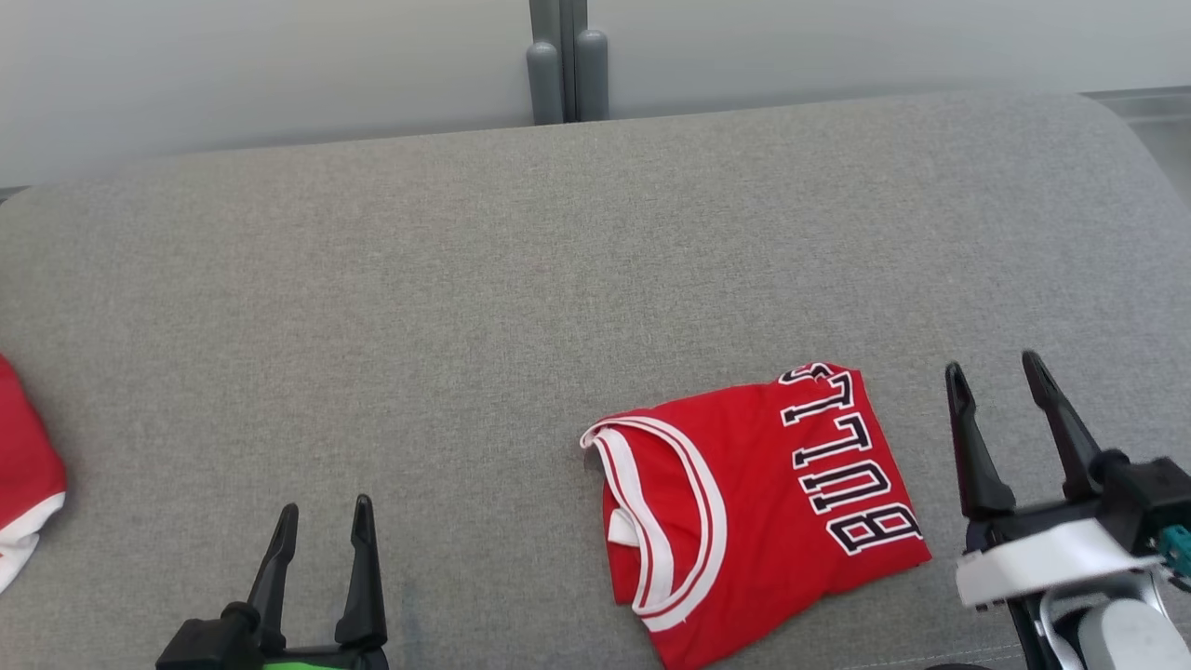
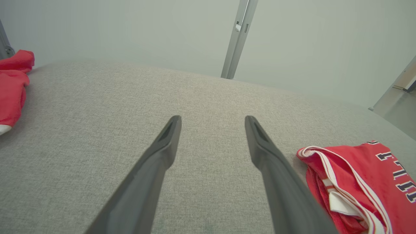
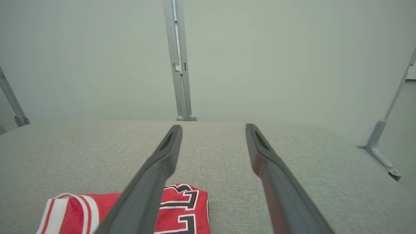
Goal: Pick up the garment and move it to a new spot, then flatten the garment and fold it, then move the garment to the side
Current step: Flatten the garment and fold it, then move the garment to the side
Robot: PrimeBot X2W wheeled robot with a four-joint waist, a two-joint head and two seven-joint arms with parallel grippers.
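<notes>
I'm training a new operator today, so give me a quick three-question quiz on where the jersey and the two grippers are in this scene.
1. True or false: the left gripper and the right gripper are both open and hold nothing.
2. The folded red jersey lies nearer which one? A) the left gripper B) the right gripper C) equally far from both
3. Fill in: the lettering on the jersey reads ____.

Key: 1 true; 2 B; 3 BULLS.
</notes>
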